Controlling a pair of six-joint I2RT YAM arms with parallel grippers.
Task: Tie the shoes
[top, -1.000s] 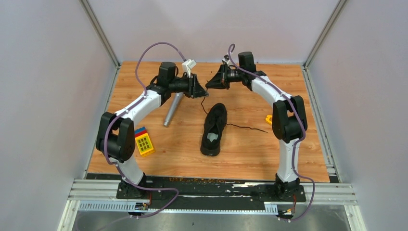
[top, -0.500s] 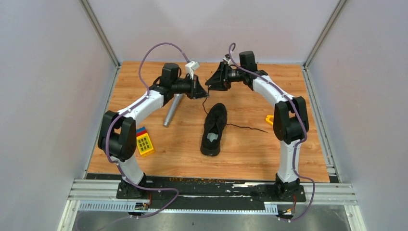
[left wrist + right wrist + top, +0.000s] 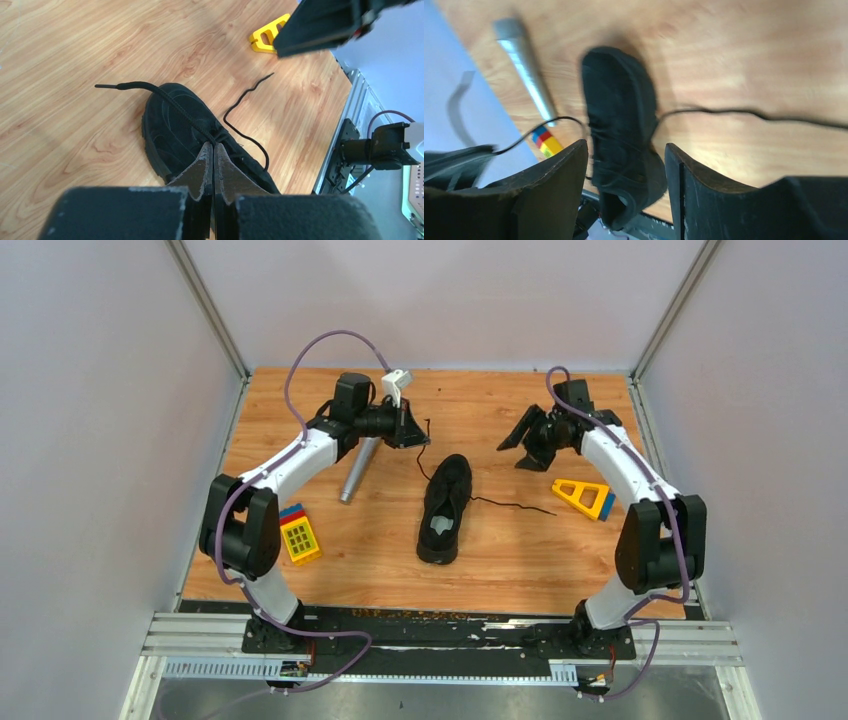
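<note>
The black shoe (image 3: 445, 508) lies mid-table, toe toward the back wall. My left gripper (image 3: 419, 436) hovers just behind and left of the toe, shut on one thin black lace (image 3: 424, 455) that rises from the shoe. In the left wrist view its fingertips (image 3: 213, 146) pinch that lace (image 3: 165, 97), whose free end sticks out past the shoe (image 3: 172, 127). The other lace (image 3: 512, 506) trails loose on the wood to the shoe's right. My right gripper (image 3: 517, 450) is open, off to the back right and holding nothing. In its wrist view the gripper (image 3: 626, 150) frames the shoe (image 3: 621, 100) from afar.
A silver microphone (image 3: 357, 470) lies left of the shoe. A colourful toy block (image 3: 298, 535) sits near the left arm. A yellow wedge (image 3: 583, 496) rests by the right arm. Grey walls close in the back and both sides of the wooden table (image 3: 500, 570).
The left gripper has closed on the lace. The right gripper has opened, let the lace go and swung away to the right, uncovering the yellow wedge.
</note>
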